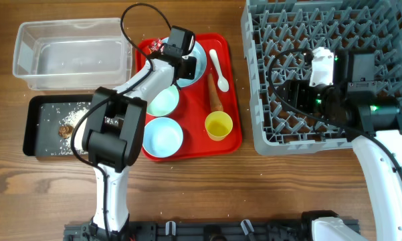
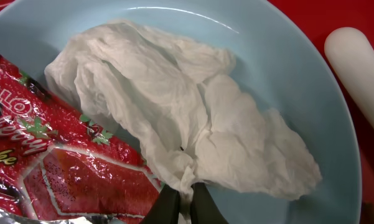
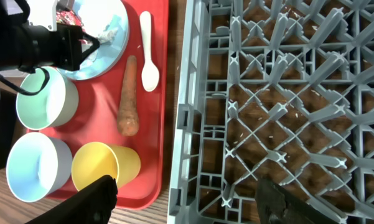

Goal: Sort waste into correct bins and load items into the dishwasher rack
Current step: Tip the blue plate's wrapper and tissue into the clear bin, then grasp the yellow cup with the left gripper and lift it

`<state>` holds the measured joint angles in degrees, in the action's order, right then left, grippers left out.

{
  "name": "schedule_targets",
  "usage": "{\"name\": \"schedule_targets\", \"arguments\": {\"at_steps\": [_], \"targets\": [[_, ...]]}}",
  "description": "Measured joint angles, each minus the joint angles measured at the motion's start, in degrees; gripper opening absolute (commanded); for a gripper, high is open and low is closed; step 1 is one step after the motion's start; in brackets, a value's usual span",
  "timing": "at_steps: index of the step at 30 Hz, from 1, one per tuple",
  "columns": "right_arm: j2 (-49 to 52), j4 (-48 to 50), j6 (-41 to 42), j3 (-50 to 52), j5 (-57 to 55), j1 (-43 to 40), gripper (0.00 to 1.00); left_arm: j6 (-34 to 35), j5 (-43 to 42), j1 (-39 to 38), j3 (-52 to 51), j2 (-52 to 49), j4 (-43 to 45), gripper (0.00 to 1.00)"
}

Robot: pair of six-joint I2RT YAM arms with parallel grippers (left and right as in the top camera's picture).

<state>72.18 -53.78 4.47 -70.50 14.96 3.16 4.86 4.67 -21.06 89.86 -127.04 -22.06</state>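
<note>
My left gripper [image 2: 183, 206] is shut on the lower edge of the white tissue [image 2: 174, 106], which lies in the pale blue plate [image 2: 311, 99] beside the red-and-white wrapper [image 2: 50, 155]. The plate [image 1: 196, 61] sits at the back of the red tray. On that tray are two bowls [image 1: 164, 100] [image 1: 162, 136], the yellow cup [image 1: 219, 125], the carrot [image 1: 215, 94] and the white spoon [image 1: 219, 67]. My right gripper [image 3: 187, 202] is open and empty over the left edge of the grey rack [image 3: 286, 93]. Rice grains [image 1: 73, 110] and a brown lump [image 1: 65, 130] lie in the black tray [image 1: 33, 127].
The clear tub [image 1: 73, 53] stands behind the black tray at the far left. The red tray [image 1: 234, 134] lies between the bins and the rack [image 1: 388, 27]. Cables loop above both arms.
</note>
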Motion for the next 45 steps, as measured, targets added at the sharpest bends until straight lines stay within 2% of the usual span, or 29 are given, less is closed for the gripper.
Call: {"name": "schedule_targets", "arguments": {"at_steps": [2, 5, 8, 11, 14, 15, 16, 17, 18, 21, 24, 25, 26, 27, 28, 29, 30, 31, 32, 33, 34, 35, 36, 37, 38, 39, 41, 43, 45], "targets": [[0.0, -0.02, 0.0, 0.0, 0.0, 0.0, 0.74, 2.58, -0.02, 0.0, 0.15, 2.84, -2.03, 0.04], [0.0, -0.04, 0.0, 0.0, 0.0, 0.0, 0.74, 5.62, 0.0, 0.28, 1.77, 19.63, -3.56, 0.04], [0.02, -0.07, 0.0, 0.0, 0.0, 0.0, 0.74, 6.64, 1.44, 3.78, 2.64, 28.94, -8.46, 0.04], [0.04, -0.02, 0.0, 0.0, 0.0, 0.0, 0.74, 7.06, 4.96, 11.56, 2.67, 30.51, -12.52, 0.04], [0.07, -0.04, 0.0, 0.0, 0.0, 0.0, 0.74, 7.1, 6.78, 21.18, 2.67, 27.56, -13.31, 0.05], [0.11, 0.02, 0.0, 0.0, 0.0, 0.0, 0.74, 7.08, 6.88, 22.84, 2.69, 25.35, -12.7, 0.23], [0.13, 0.0, 0.0, 0.0, 0.02, 0.0, 0.74, 7.1, 7.1, 24.35, 2.67, 22.53, -11.78, 0.6], [0.17, 0.0, 0.0, 0.0, 0.0, 0.0, 0.74, 7.1, 7.13, 25.66, 2.67, 19.21, -11.56, 0.85], [0.22, 0.02, 0.0, 0.0, 0.0, 0.0, 0.74, 7.3, 7.26, 26.58, 2.67, 16.35, -10.91, 0.98], [0.26, -0.02, 0.0, 0.0, 0.0, 0.0, 0.74, 7.39, 7.39, 27.47, 2.67, 11.61, -9.33, 1.0], [0.26, -0.02, 0.0, 0.0, 0.02, 0.0, 0.74, 7.5, 7.5, 27.5, 2.64, 10.95, -7.43, 0.82], [0.26, -0.02, 0.0, 0.0, 0.02, 0.0, 0.74, 7.69, 7.5, 27.5, 2.64, 10.95, -7.45, 0.55], [0.26, 0.0, 0.0, 0.0, 0.0, 0.0, 0.74, 7.76, 7.48, 27.5, 2.64, 11.78, -8.44, 0.16], [0.26, -0.02, 0.0, 0.0, 0.0, 0.0, 0.74, 7.85, 7.45, 27.5, 2.62, 12.5, -8.79, 0.04], [0.26, -0.02, 0.0, 0.0, 0.02, 0.0, 0.74, 7.93, 7.48, 27.5, 2.6, 14.21, -9.25, 0.04], [0.26, -0.02, 0.0, 0.0, 0.02, 0.0, 0.74, 7.91, 7.48, 27.5, 2.6, 15.98, -9.2, 0.09], [0.26, -0.07, 0.0, 0.0, 0.0, 0.0, 0.74, 7.89, 7.48, 27.54, 2.62, 18.25, -9.14, 0.71], [0.26, -0.2, 0.0, 0.0, 0.0, 0.0, 0.74, 7.85, 7.48, 27.61, 2.62, 19.43, -8.94, 1.0], [0.26, -0.28, 0.0, 0.0, 0.0, 0.0, 0.74, 7.89, 7.48, 27.76, 2.64, 19.89, -8.94, 0.99], [0.26, -0.33, 0.0, 0.0, 0.02, 0.0, 0.74, 7.89, 7.5, 27.91, 2.64, 19.85, -8.94, 0.57], [0.26, -0.42, 0.0, 0.0, 0.0, 0.0, 0.74, 7.74, 7.48, 28.06, 2.64, 19.3, -8.98, 0.31], [0.26, -0.44, 0.0, 0.0, 0.02, 0.0, 0.74, 7.19, 6.97, 28.22, 2.64, 19.12, -9.03, 0.32], [0.26, -0.44, 0.0, 0.0, 0.0, 0.0, 0.74, 5.05, 5.53, 28.22, 2.64, 19.06, -9.05, 0.62], [0.26, -0.44, 0.0, 0.0, 0.0, 0.0, 0.74, 2.19, 3.56, 28.22, 2.64, 19.06, -9.05, 0.73], [0.26, -0.44, 0.0, 0.0, 0.0, 0.0, 0.74, 0.28, 1.7, 28.22, 2.64, 19.06, -9.07, 0.65], [0.26, -0.44, 0.0, 0.0, 0.0, 0.0, 0.74, -1.03, 0.24, 28.2, 2.64, 19.06, -9.05, 0.68], [0.26, -0.46, 0.0, 0.0, 0.0, 0.0, 0.74, 0.83, 4.9, 28.22, 2.64, 19.06, -10.12, 0.75], [0.26, -0.39, 0.0, 0.0, 0.0, 0.0, 0.74, 3.15, 7.56, 28.26, 2.64, 19.06, -11.91, 0.79], [0.26, -0.11, 0.0, 0.0, 0.0, 0.0, 0.77, 4.46, 6.73, 27.8, 2.64, 19.28, -13.99, 0.82]]}}
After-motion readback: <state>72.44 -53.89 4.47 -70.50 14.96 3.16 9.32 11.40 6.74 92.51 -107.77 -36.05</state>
